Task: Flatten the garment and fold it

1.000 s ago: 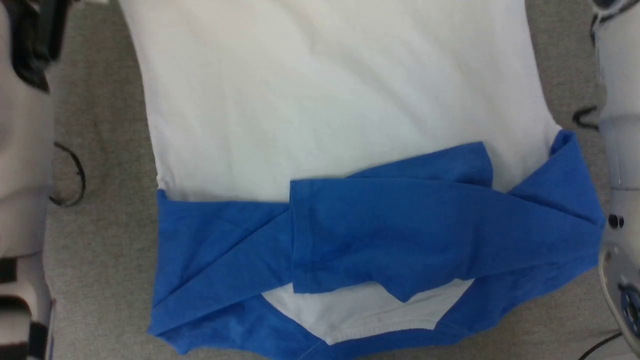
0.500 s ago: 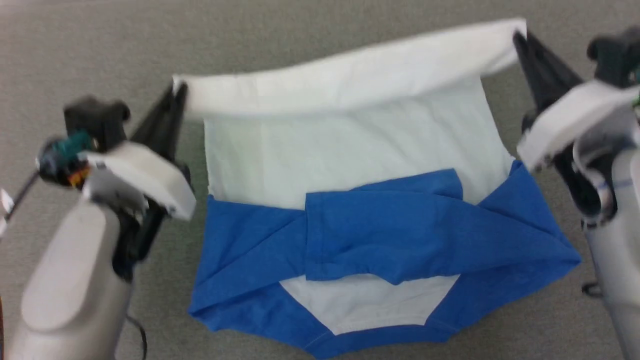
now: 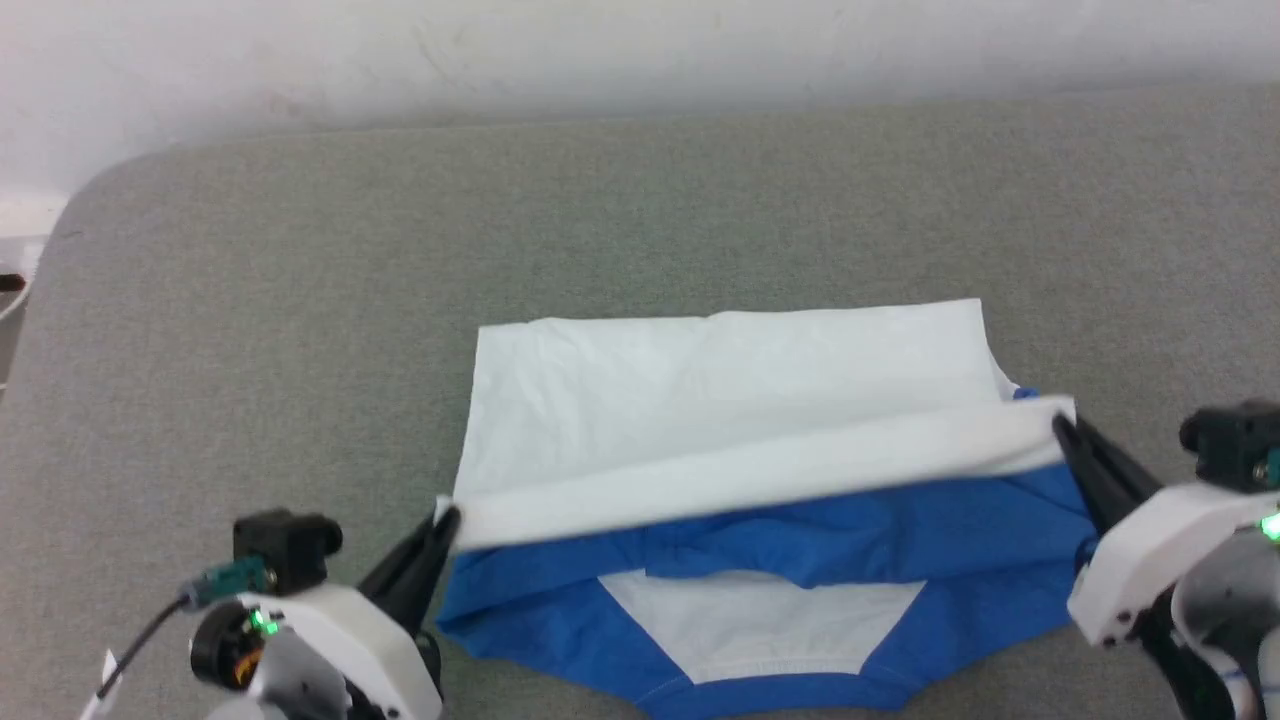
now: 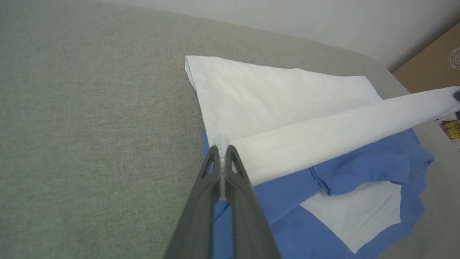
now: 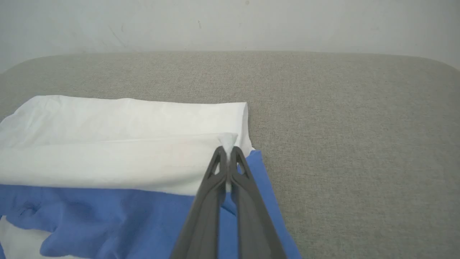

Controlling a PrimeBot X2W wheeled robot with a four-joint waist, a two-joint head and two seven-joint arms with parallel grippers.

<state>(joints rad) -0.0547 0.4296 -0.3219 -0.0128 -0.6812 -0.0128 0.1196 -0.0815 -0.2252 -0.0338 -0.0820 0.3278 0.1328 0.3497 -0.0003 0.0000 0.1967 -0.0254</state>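
1. Left hand (image 3: pixel 448 522), lower left of the head view: both dark fingers pressed together on one white corner of the garment (image 3: pixel 720 400). Same pinch at the fingertips in the left wrist view (image 4: pixel 222 148).
2. Right hand (image 3: pixel 1062 428), at the right of the head view: fingers closed flat on the opposite white corner. Sliver of cloth poking out past the tips in the right wrist view (image 5: pixel 228 147).
3. White edge (image 3: pixel 750 478) stretched taut between the two hands as a straight band, raised above the cloth beneath and doubled back over the white body.
4. Garment spread on the grey counter (image 3: pixel 250 300), toward its near side. White body folded over, far fold line straight and lying flat.
5. Blue sleeves (image 3: pixel 860 535) crossed over one another below the band and partly covered by it. Blue shoulders and white neck panel (image 3: pixel 760 625) nearest the robot.
6. Pale wall (image 3: pixel 600 50) beyond the counter's far edge.
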